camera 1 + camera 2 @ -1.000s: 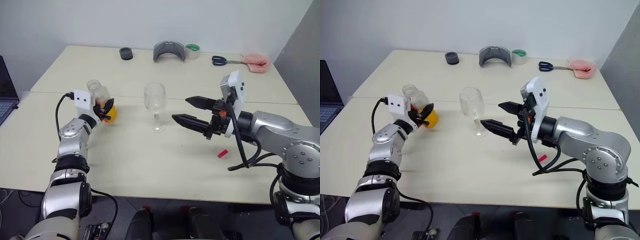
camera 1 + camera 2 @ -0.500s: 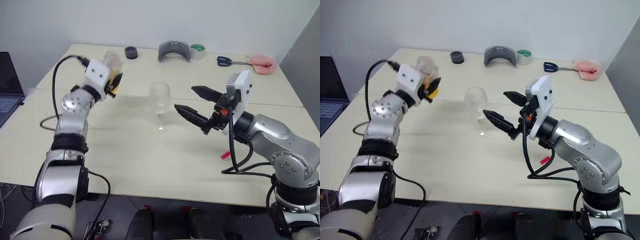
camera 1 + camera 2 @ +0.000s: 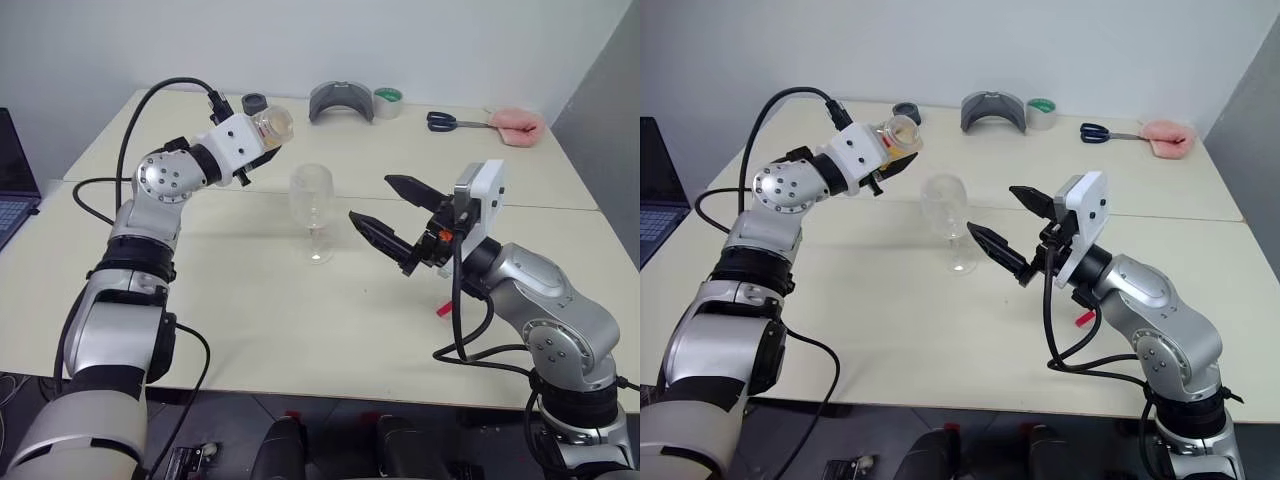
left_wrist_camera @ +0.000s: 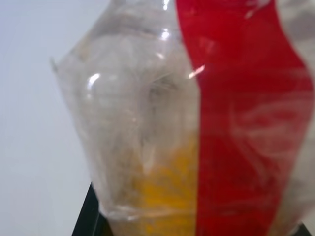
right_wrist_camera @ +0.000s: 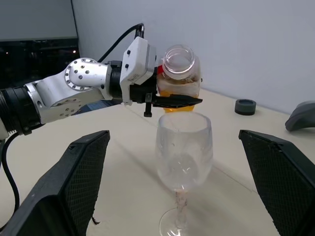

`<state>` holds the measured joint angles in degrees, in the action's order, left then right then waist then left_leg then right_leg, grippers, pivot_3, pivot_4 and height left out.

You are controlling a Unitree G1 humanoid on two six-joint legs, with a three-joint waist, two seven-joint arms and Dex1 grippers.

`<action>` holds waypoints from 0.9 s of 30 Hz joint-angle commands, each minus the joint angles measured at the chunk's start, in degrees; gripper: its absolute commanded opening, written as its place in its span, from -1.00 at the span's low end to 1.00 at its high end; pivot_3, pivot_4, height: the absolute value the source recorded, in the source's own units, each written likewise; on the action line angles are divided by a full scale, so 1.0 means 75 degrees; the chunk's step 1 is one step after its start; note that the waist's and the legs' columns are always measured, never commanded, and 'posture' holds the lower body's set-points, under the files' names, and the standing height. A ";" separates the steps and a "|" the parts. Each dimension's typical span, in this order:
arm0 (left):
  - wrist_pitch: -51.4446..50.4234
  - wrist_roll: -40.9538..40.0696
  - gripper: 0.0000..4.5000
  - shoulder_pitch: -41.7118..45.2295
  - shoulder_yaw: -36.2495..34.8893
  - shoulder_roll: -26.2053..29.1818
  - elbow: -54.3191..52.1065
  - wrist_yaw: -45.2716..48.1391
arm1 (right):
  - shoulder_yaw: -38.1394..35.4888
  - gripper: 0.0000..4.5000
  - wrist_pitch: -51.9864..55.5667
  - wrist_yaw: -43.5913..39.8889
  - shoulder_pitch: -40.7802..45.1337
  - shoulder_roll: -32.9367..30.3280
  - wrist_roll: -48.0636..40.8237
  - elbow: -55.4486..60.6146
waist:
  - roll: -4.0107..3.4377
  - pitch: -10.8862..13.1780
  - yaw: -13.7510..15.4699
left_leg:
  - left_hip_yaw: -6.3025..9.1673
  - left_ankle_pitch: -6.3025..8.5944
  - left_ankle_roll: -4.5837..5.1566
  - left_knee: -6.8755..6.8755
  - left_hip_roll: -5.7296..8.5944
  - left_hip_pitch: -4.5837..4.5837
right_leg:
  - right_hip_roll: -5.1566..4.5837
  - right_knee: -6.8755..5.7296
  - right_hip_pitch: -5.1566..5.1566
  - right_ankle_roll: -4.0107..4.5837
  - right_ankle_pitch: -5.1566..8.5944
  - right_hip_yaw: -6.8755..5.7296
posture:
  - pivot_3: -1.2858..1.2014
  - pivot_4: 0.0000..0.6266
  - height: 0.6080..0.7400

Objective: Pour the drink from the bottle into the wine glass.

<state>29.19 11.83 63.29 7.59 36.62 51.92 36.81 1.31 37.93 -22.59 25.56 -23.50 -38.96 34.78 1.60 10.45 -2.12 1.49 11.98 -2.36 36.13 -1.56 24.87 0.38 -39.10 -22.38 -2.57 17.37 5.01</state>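
Observation:
My left gripper (image 3: pixel 256 142) is shut on the bottle (image 3: pixel 274 122), held in the air up and left of the wine glass (image 3: pixel 312 196). The bottle is uncapped and tipped only part-way, its open mouth turned toward the glass. The orange drink (image 5: pixel 176 91) lies low in the bottle, and no stream leaves the mouth. The left wrist view shows the bottle (image 4: pixel 133 108) close up with its red strip and the drink (image 4: pixel 162 196). The glass (image 5: pixel 184 147) stands upright and empty on the table. My right gripper (image 3: pixel 371 199) hangs open just right of the glass, touching nothing.
A small red and white cap (image 3: pixel 445 308) lies on the table (image 3: pixel 250 300) under my right arm. Along the far edge sit a black ring (image 3: pixel 254 103), a grey curved piece (image 3: pixel 340 100), a tape roll (image 3: pixel 387 97), scissors (image 3: pixel 445 121) and a pink cloth (image 3: pixel 516 123). A laptop (image 3: pixel 10 180) is at the left.
My left arm has lifted the bottle off the table's level, carried it right toward the glass and rolled it part-way over from upright. The right gripper stayed open beside the glass.

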 commanded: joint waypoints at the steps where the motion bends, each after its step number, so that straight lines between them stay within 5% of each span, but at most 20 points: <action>1: 0.0674 0.0425 -0.29 0.0409 0.0181 0.0226 0.0112 -0.0258 | -0.0089 1.00 -0.0239 -0.0069 0.0023 0.0042 0.0076 0.0139 | 0.0000 0.0000 0.0015 | 0.0000 0.0000 0.0000 0.0000 0.0001 0.0000 | 0.0000 0.0001 0.0000 0.0000 0.0000 0.0000 | 0.03 -0.52 1.00; 27: 0.2207 0.2678 -0.29 0.1683 0.1419 0.0531 0.1530 -0.2227 | 0.0084 1.00 -0.0276 -0.0058 0.0165 0.0278 0.0311 0.0017 | 0.0000 0.0000 0.0028 | -0.0003 0.0000 0.0000 0.0006 0.0001 0.0000 | -0.0001 -0.0008 0.0000 0.0000 0.0000 -0.0001 | 0.03 -0.52 1.00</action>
<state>44.52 31.74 73.29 18.39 39.28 63.67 21.56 2.33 36.99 -22.60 25.71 -21.62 -36.98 33.67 1.60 10.45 -1.91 1.47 11.98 -2.36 36.18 -1.55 24.87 0.37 -39.17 -22.38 -2.57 17.37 5.00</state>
